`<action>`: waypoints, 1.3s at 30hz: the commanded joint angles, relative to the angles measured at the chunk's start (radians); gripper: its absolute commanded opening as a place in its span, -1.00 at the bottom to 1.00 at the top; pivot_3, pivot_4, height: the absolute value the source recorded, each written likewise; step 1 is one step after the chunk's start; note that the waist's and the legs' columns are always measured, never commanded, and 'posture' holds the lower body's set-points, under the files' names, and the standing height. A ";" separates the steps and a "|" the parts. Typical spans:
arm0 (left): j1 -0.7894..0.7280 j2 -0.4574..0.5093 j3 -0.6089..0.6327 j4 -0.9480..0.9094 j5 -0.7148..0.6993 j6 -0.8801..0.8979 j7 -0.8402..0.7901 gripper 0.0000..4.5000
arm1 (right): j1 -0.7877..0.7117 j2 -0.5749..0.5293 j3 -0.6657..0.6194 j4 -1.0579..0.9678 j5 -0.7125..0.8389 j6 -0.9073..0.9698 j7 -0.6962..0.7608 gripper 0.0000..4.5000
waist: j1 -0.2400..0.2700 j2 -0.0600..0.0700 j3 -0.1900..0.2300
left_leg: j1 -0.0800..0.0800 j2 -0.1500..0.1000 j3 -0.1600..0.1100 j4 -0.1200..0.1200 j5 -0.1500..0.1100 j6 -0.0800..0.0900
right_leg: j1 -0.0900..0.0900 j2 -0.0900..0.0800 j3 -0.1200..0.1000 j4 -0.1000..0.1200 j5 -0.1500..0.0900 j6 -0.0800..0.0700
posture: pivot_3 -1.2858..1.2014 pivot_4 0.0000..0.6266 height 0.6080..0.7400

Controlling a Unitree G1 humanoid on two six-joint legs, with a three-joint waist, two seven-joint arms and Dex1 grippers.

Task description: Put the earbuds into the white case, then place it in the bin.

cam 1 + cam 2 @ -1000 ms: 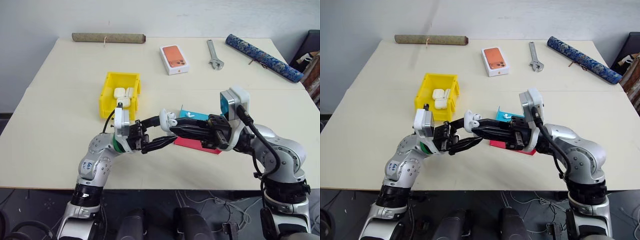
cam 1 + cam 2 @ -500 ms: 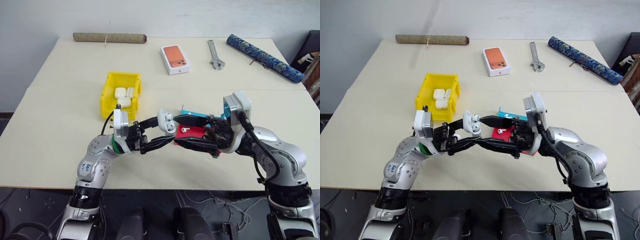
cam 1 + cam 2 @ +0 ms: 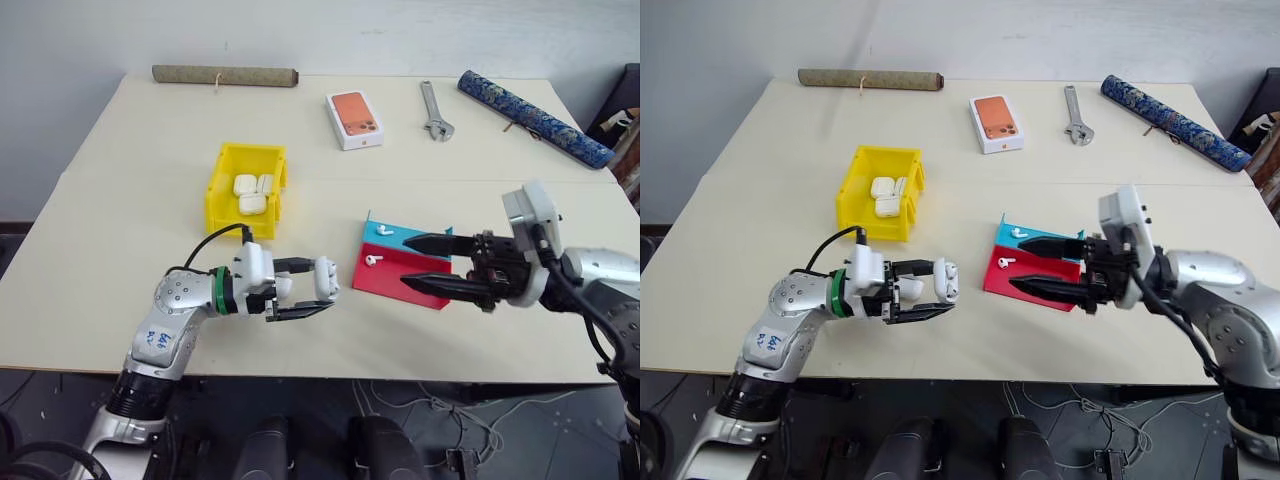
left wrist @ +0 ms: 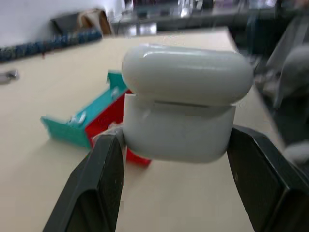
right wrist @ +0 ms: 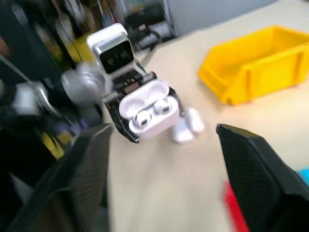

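My left gripper (image 3: 318, 288) is shut on the white case (image 3: 322, 278), holding it low over the table's front. In the right wrist view the white case (image 5: 147, 112) has its lid open with two earbuds inside. Seen along my left fingers, the case (image 4: 181, 108) sits clamped between both pads. My right gripper (image 3: 405, 260) stands open and empty over the right part of the red-and-blue tray (image 3: 382, 280). One earbud (image 3: 385, 230) lies on the tray's blue step, another (image 3: 372, 260) on its red part. The yellow bin (image 3: 225, 165) sits behind my left gripper, holding several white cases (image 3: 250, 195).
Along the far side of the table lie a brown roll (image 3: 225, 75), a white phone box with an orange top (image 3: 354, 119), a wrench (image 3: 432, 110) and a blue patterned roll (image 3: 530, 116).
My right gripper has drawn back to the right, away from the case, and opened. The left gripper has sunk toward the table with the case still in it.
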 commanded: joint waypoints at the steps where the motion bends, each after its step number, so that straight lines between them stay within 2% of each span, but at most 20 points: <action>1: -0.035 -0.010 -0.031 -0.032 0.035 0.026 0.034 0.22 | -0.063 0.024 0.064 -0.047 -0.042 -0.028 -0.010 -0.22 | 0.001 0.000 0.000 | -0.001 0.000 0.000 0.000 0.000 -0.001 | 0.000 0.000 0.000 0.000 0.000 0.000 | 0.03 -0.52 1.00; 6: -0.059 -0.008 -0.075 -0.063 0.066 0.074 0.039 0.22 | -0.180 0.084 0.201 -0.083 -0.112 0.015 -0.068 -0.96 | 0.001 0.000 0.000 | -0.002 0.000 -0.002 0.000 0.001 -0.002 | -0.001 -0.001 -0.001 0.000 0.000 0.000 | 0.03 -0.52 1.00; 11: -0.052 -0.027 -0.079 -0.074 0.059 0.090 0.051 0.22 | -0.232 0.119 0.343 -0.064 -0.244 0.012 -0.103 -0.98 | 0.000 0.000 0.000 | -0.002 0.000 -0.002 0.001 0.001 -0.002 | -0.001 -0.001 -0.002 0.000 0.000 0.000 | 0.03 -0.52 1.00; 14: -0.052 -0.029 -0.075 -0.087 0.054 0.097 0.057 0.22 | -0.234 0.138 0.358 -0.064 -0.265 0.037 -0.135 -0.98 | 0.000 0.000 0.000 | -0.002 0.000 -0.002 0.001 0.001 -0.002 | -0.001 -0.001 -0.002 0.000 0.000 0.000 | 0.03 -0.52 1.00; 18: -0.044 -0.031 -0.061 -0.098 0.022 0.117 0.051 0.22 | -0.181 0.091 0.399 -0.070 -0.329 0.008 -0.090 -0.98 | 0.002 0.000 0.000 | -0.002 0.000 -0.003 0.001 0.001 -0.002 | 0.000 -0.001 -0.002 0.000 0.000 0.000 | 0.03 -0.52 1.00; 25: -0.025 -0.029 -0.023 -0.121 -0.031 0.123 0.044 0.22 | -0.055 -0.011 0.283 -0.066 -0.296 0.018 -0.042 -0.98 | 0.002 0.000 0.000 | -0.002 0.000 -0.003 0.001 0.001 -0.002 | 0.000 -0.001 -0.002 0.000 0.000 0.000 | 0.03 -0.52 1.00; 27: -0.011 -0.019 -0.002 -0.138 -0.058 0.147 0.045 0.22 | 0.015 -0.025 0.205 -0.061 -0.257 0.038 -0.048 -0.98 | 0.002 0.000 0.000 | -0.002 0.000 -0.003 0.001 0.001 -0.002 | 0.000 -0.001 -0.002 0.000 0.000 0.000 | 0.03 -0.52 1.00; 30: 0.012 -0.002 0.044 -0.171 -0.121 0.205 0.046 0.22 | 0.104 -0.006 0.100 -0.050 -0.241 -0.032 -0.049 -0.98 | 0.001 0.000 0.000 | -0.002 0.000 -0.003 0.001 0.001 -0.002 | 0.001 -0.001 -0.002 0.000 0.000 0.000 | 0.03 -0.52 1.00; 32: 0.025 0.007 0.123 -0.197 -0.216 0.291 0.067 0.22 | 0.181 0.050 -0.026 -0.047 -0.167 -0.056 -0.068 -0.83 | 0.000 -0.001 0.000 | -0.002 0.000 -0.003 0.001 0.001 -0.002 | 0.000 -0.001 -0.002 0.000 0.000 0.000 | 0.03 -0.52 1.00; 34: 0.040 0.031 0.211 -0.211 -0.295 0.364 0.084 0.22 | 0.259 0.114 -0.140 -0.052 -0.148 -0.164 -0.067 -0.60 | 0.000 -0.001 0.000 | -0.001 0.000 -0.002 0.001 0.001 -0.003 | 0.001 -0.001 -0.002 0.001 0.000 0.000 | 0.03 -0.52 1.00; 37: 0.042 0.113 0.325 -0.196 -0.399 0.548 0.123 0.22 | 0.353 0.191 -0.237 -0.083 -0.218 -0.383 -0.064 -0.22 | 0.000 -0.001 0.000 | -0.001 0.000 -0.004 0.000 0.002 -0.003 | 0.001 0.000 -0.002 0.001 0.000 0.000 | 0.03 -0.52 1.00; 39: 0.021 0.153 0.392 -0.159 -0.422 0.614 0.176 0.22 | 0.394 0.251 -0.273 -0.093 -0.270 -0.525 -0.085 0.12 | -0.001 -0.001 0.000 | -0.001 0.000 -0.003 0.000 0.002 -0.003 | 0.001 0.000 -0.002 0.001 0.000 0.000 | 0.03 -0.52 1.00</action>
